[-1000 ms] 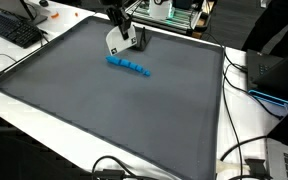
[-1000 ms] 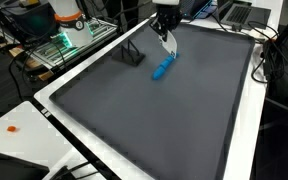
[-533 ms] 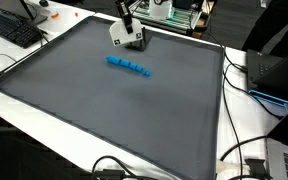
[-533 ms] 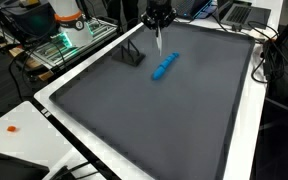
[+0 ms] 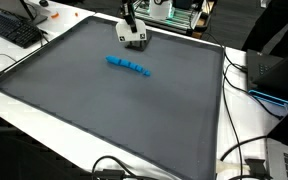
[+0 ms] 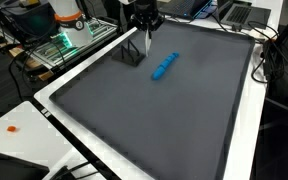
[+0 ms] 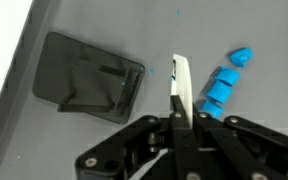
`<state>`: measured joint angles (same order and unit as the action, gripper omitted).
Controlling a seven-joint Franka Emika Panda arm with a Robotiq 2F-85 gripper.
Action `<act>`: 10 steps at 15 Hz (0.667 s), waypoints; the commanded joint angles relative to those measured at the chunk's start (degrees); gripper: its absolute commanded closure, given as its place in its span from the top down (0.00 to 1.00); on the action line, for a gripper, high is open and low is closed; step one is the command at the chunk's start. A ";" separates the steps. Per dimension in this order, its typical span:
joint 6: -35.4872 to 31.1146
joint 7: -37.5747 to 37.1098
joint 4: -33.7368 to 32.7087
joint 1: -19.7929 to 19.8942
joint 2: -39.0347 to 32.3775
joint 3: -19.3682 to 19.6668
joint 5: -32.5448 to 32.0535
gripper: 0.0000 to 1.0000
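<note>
The row of blue clay chunks lies flat on the grey mat point(image 5: 104, 110), near the small black angular stand point(image 6: 132, 52). The gripper point(image 7: 180, 75) hangs between them, jaws pressed together on a broad white blade. Lowered like this, it would likely shove either piece aside rather than grasp it.

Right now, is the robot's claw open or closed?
Closed. In the wrist view the gripper shows its two fingers pressed together, with a broad white blade held between them.

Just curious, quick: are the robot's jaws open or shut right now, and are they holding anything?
Gripper: jaws shut on a broad white blade.
</note>
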<state>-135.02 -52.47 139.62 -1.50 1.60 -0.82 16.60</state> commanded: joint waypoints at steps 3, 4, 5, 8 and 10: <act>-8.84 -4.35 10.14 0.23 4.47 -0.47 2.58 0.01; -10.32 -4.95 11.32 0.19 4.77 -0.54 3.12 0.01; -11.89 -5.43 12.40 0.06 5.04 -0.65 3.93 0.01; -15.95 -7.65 15.00 -0.25 5.23 -1.30 5.23 0.01; -17.66 -9.01 16.11 -0.41 4.90 -1.71 5.62 0.01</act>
<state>-149.62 -59.27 152.46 -1.57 4.88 -1.65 20.22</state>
